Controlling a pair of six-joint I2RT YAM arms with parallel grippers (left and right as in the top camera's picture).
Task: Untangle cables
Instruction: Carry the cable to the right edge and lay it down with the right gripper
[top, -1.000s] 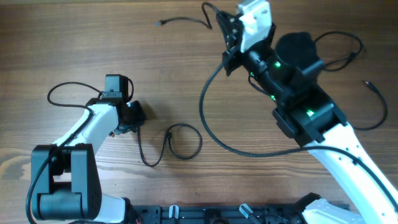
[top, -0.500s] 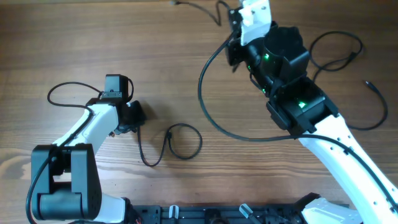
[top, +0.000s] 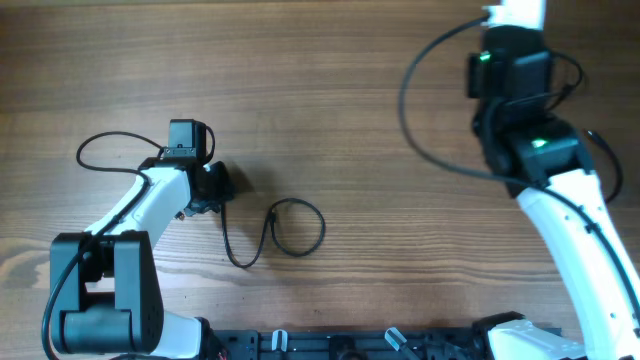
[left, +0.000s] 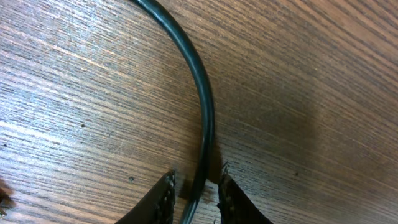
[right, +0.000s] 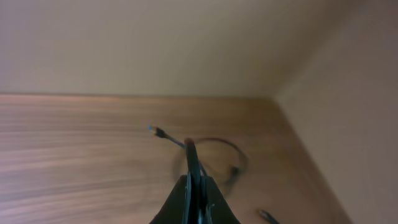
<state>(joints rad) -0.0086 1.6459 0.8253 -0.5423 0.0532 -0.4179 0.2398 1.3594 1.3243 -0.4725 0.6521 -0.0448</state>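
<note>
- Left arm (top: 150, 198): white shells, black joints, chunky black base.
- Right arm (top: 572, 212): white links, black housings, two green lights (top: 540, 143).
- Thick black wires (top: 403, 95) loop off both arms.
- Left gripper (left: 194, 185): black fingers (left: 163, 198) with toothed tips.

No text, label or number is readable anywhere.
</note>
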